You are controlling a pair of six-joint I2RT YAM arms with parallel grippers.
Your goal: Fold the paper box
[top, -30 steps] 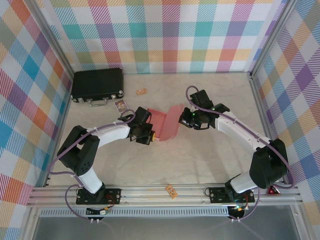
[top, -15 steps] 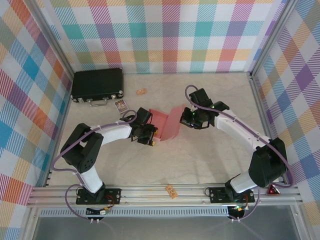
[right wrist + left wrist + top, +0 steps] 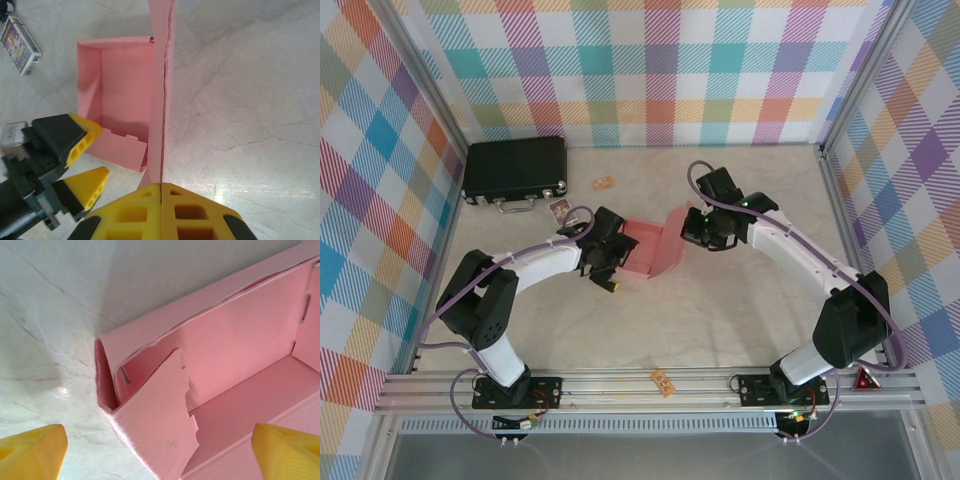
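The salmon-pink paper box (image 3: 648,250) stands half formed on the table's middle, its walls raised around a shallow floor. My right gripper (image 3: 161,192) is shut on the edge of the box's tall right wall (image 3: 162,90), which stands upright; in the top view this gripper (image 3: 686,232) sits at the box's right side. My left gripper (image 3: 160,452) is open, its yellow fingertips (image 3: 31,449) spread either side of the box's near-left corner, where a loose side flap (image 3: 157,422) leans inward. From above, the left gripper (image 3: 618,262) is at the box's left end.
A black hard case (image 3: 515,170) lies at the back left. A small printed card box (image 3: 561,210) rests near it, and a small orange piece (image 3: 604,183) lies behind. Another orange piece (image 3: 663,382) sits on the front rail.
The pink card has kept its box shape with raised walls. My right gripper has shifted slightly back with its wall. The left gripper has opened at the box's left end.
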